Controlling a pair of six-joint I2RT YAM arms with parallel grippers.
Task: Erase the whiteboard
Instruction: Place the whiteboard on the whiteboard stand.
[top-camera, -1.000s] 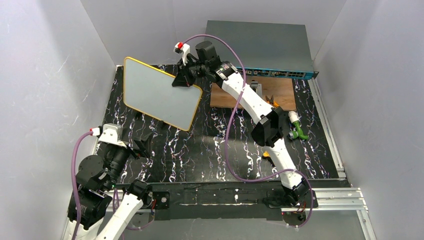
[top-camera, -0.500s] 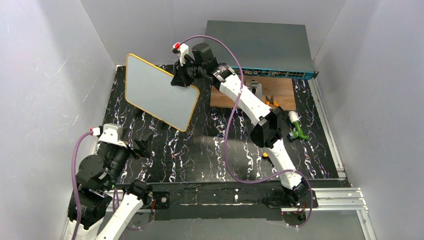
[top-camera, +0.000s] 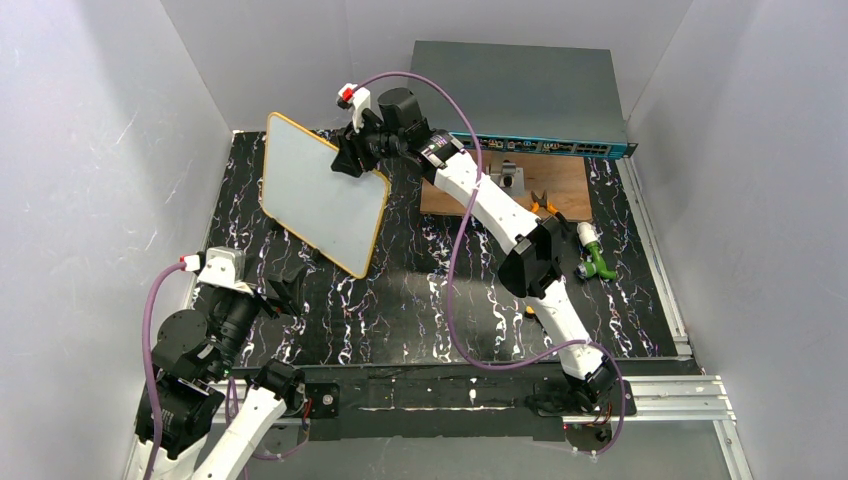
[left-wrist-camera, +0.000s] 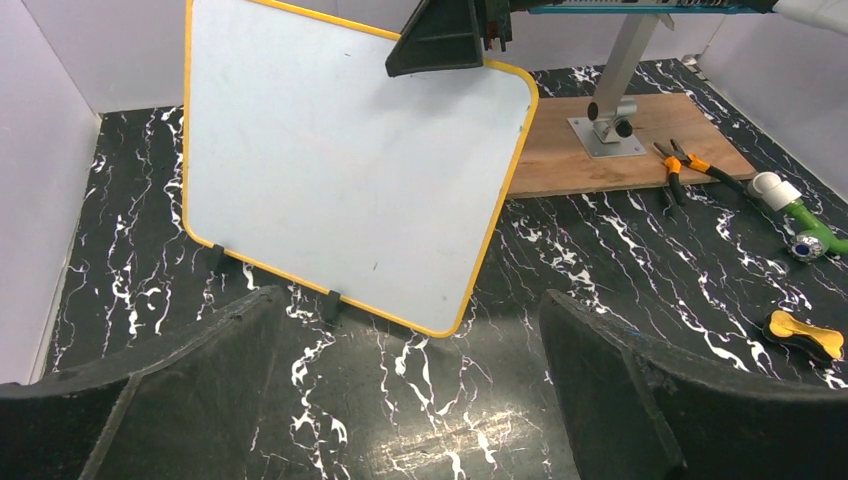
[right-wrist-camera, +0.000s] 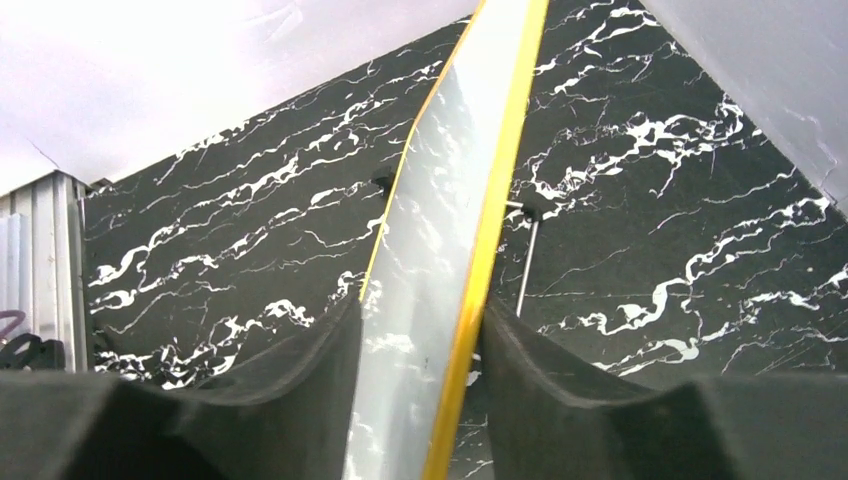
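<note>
Two changes are noted: the whiteboard, unmarked, has been tipped more upright at the table's ten o'clock; the right claw straddling its rim is opening. Release is judged near. The left claw is held open.

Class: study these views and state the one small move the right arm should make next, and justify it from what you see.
Probably open the jaws of the right gripper wide and lift clear of the whiteboard. Its face shows no writing, it stands tilted on its black feet on the mat, and its top edge sits between those jaws.
</note>
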